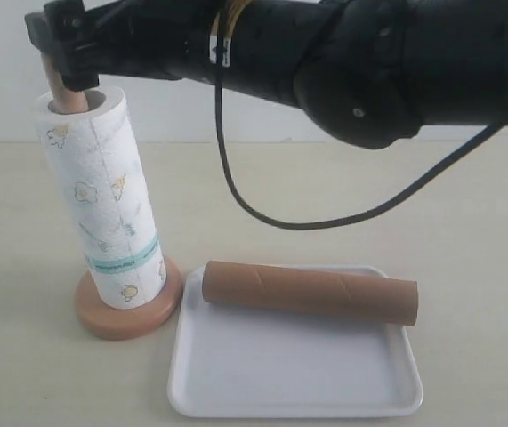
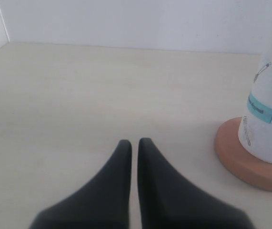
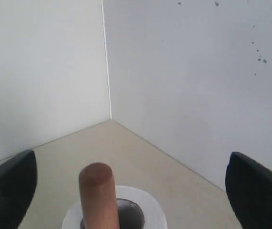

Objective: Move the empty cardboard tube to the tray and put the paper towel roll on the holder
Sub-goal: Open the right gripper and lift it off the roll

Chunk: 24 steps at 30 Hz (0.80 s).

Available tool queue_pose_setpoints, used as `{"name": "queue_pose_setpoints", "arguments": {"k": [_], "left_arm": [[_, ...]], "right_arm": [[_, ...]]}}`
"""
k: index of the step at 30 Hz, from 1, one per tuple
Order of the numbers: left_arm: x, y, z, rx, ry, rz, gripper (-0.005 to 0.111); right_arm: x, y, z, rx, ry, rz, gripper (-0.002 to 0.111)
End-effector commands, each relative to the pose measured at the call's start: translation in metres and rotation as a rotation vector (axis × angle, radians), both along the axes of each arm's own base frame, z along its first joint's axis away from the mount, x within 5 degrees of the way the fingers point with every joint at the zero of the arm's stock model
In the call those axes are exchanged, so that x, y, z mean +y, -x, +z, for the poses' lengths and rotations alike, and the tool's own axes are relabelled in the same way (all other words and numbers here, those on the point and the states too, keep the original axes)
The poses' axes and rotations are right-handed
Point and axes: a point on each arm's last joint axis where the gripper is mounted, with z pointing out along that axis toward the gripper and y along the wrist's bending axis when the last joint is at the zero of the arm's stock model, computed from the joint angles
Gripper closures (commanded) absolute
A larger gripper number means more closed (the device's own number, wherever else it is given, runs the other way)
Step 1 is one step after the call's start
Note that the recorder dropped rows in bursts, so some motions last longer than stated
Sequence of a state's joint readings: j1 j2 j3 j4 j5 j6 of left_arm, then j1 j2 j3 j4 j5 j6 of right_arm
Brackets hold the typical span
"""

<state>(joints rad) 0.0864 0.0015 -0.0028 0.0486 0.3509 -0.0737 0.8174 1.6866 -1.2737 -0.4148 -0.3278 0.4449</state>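
Observation:
The paper towel roll, white with yellow figures and a teal band, stands upright on the holder. The holder's rod pokes out of the roll's core. My right gripper reaches across from the right and hovers over the rod top. In the right wrist view it is open and empty, its fingers wide on either side of the rod and roll top. The empty cardboard tube lies across the white tray. My left gripper is shut and empty, low over the table beside the holder's base.
The right arm's black body and a looping cable hang over the table behind the tray. White walls meet in a corner behind the holder. The beige table stretches to the right of the tray.

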Motion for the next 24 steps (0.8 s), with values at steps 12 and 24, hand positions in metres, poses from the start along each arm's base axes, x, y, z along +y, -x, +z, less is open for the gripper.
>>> {"name": "queue_pose_setpoints", "arguments": {"k": [12,24], "left_arm": [[0.000,0.000,0.000,-0.007,-0.006,0.001,0.103],[0.000,0.000,0.000,-0.007,-0.006,0.001,0.103]], "right_arm": [[-0.062,0.038,0.075,-0.113,0.153,-0.139,0.003],[-0.096,0.047,0.071,-0.088,0.518,-0.264,0.003]]}}
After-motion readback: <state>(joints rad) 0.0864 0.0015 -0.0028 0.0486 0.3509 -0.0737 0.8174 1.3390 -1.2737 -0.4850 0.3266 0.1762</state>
